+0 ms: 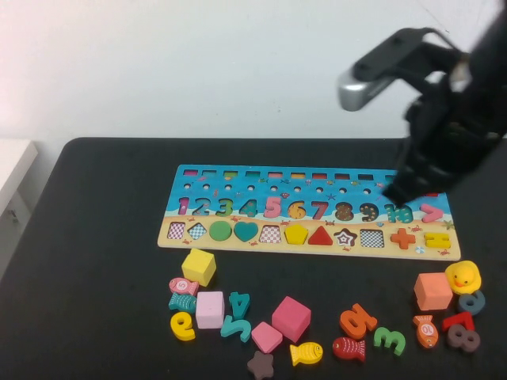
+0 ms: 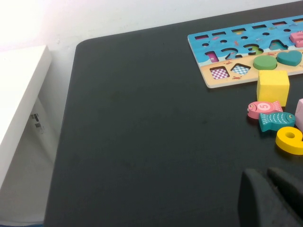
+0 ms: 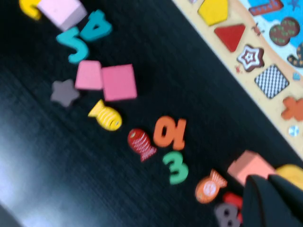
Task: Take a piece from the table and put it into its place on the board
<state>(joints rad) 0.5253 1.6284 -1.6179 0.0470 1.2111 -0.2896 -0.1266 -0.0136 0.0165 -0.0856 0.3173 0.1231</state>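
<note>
The yellow pentagon piece (image 1: 296,233) lies flat in its slot on the sandy strip of the long board (image 1: 238,178), between a checkered slot and the red triangle; the right wrist view shows it there too (image 3: 213,10). My right gripper (image 1: 396,194) hangs above the board's right end, near the number 10. Its fingers are shut and hold nothing (image 3: 265,182). In the left wrist view, my left gripper (image 2: 265,175) is shut and empty, high over the black table (image 2: 142,142), on the near-left side of the board (image 2: 208,78).
Loose pieces lie in front of the board: a yellow cube (image 1: 198,267), a pink cube (image 1: 291,318), an orange cube (image 1: 432,290), a yellow duck (image 1: 463,276), plus several numbers and fish. A white surface (image 1: 12,170) stands off the table's left edge.
</note>
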